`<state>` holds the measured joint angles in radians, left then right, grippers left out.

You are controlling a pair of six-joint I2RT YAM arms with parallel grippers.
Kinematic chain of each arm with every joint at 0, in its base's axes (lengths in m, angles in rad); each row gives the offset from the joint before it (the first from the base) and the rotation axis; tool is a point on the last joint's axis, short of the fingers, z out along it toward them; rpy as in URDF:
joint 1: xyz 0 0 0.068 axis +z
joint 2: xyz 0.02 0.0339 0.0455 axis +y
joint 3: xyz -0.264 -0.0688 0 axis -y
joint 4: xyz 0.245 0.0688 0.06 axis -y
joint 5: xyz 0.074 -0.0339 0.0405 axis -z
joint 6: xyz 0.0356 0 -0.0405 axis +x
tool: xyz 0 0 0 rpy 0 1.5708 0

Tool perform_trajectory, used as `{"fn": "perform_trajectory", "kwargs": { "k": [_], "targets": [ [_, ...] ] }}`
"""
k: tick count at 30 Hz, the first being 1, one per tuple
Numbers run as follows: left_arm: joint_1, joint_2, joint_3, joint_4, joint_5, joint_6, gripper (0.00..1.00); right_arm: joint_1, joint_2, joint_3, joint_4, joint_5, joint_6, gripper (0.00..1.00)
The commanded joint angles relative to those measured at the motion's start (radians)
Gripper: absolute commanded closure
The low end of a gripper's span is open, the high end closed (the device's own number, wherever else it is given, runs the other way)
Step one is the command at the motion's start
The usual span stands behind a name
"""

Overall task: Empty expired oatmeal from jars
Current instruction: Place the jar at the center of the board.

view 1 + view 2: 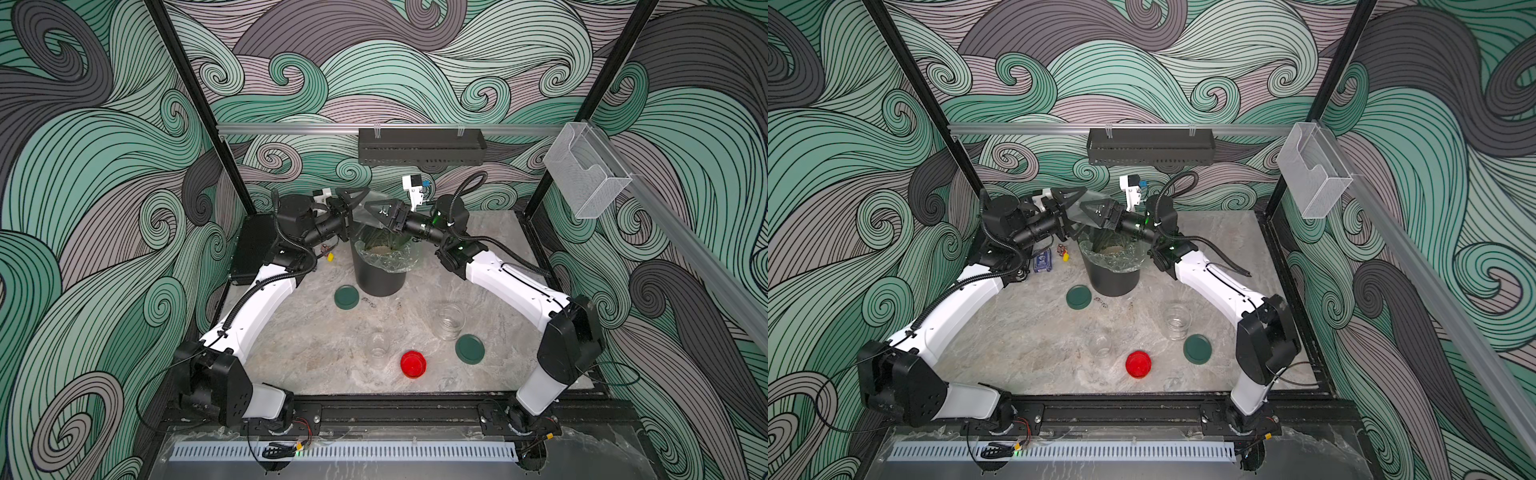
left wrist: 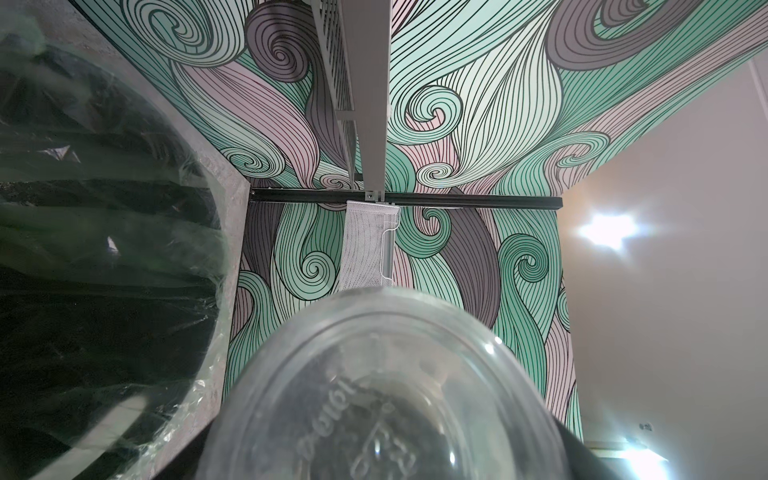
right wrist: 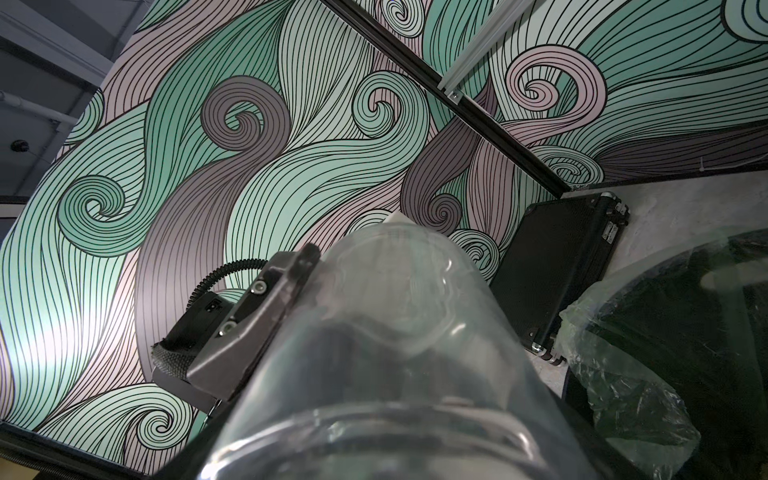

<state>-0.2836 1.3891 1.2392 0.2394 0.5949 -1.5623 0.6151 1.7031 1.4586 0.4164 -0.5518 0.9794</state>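
nearly done, it seems: the oatmeal [image 1: 380,249] lies as a pale heap inside the lined black bin [image 1: 380,278] at mid-frame. a wide jar [image 1: 449,321] and a small jar [image 1: 378,345] stand clear and lidless on the counter [image 1: 316,353] at lower middle, near a green lid [image 1: 469,349] and a red lid [image 1: 412,364]. the third jar [image 2: 386,395], tilted over the bin just above centre, looks empty too, with the left pincer [image 1: 356,208] clamped on it. the right pincer [image 1: 376,216] is at its mouth end, grip impossible to tell, so probably only setting it down remains.
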Motion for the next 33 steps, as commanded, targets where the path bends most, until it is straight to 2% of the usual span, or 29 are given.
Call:
{"fn": "perform_trajectory", "kwargs": {
  "k": [1, 2, 3, 7, 9, 11, 16, 22, 27, 33],
  "targets": [
    [-0.005, -0.045, 0.011, 0.06, 0.019, 0.017, 1.0, 0.004, 0.002, 0.032, 0.041, 0.016, 0.003, 0.39],
    [-0.004, -0.047, 0.011, 0.053, 0.019, 0.021, 1.0, 0.004, 0.0, 0.032, 0.037, 0.019, 0.001, 0.45],
    [-0.005, -0.05, 0.009, 0.048, 0.018, 0.025, 0.89, 0.002, -0.005, 0.031, 0.028, 0.022, -0.007, 0.48],
    [-0.004, -0.078, -0.021, 0.033, 0.001, 0.058, 0.35, 0.0, -0.024, 0.027, -0.01, 0.038, -0.037, 0.6],
    [-0.002, -0.103, -0.033, -0.005, -0.023, 0.103, 0.15, -0.007, -0.029, 0.025, -0.018, 0.036, -0.041, 0.66],
    [0.0, -0.134, -0.04, -0.064, -0.048, 0.165, 0.03, -0.016, -0.036, 0.026, -0.03, 0.034, -0.047, 0.69],
    [0.004, -0.214, -0.046, -0.258, -0.108, 0.339, 0.01, -0.034, -0.063, 0.03, -0.078, 0.036, -0.084, 0.72],
    [0.005, -0.272, -0.071, -0.371, -0.153, 0.48, 0.01, -0.045, -0.099, 0.06, -0.215, 0.038, -0.178, 0.73],
    [0.005, -0.32, -0.057, -0.522, -0.177, 0.641, 0.01, -0.067, -0.22, 0.061, -0.501, 0.08, -0.347, 0.74],
    [0.005, -0.384, -0.071, -0.645, -0.201, 0.78, 0.01, -0.079, -0.436, -0.007, -0.877, 0.229, -0.568, 0.73]
  ]
}}
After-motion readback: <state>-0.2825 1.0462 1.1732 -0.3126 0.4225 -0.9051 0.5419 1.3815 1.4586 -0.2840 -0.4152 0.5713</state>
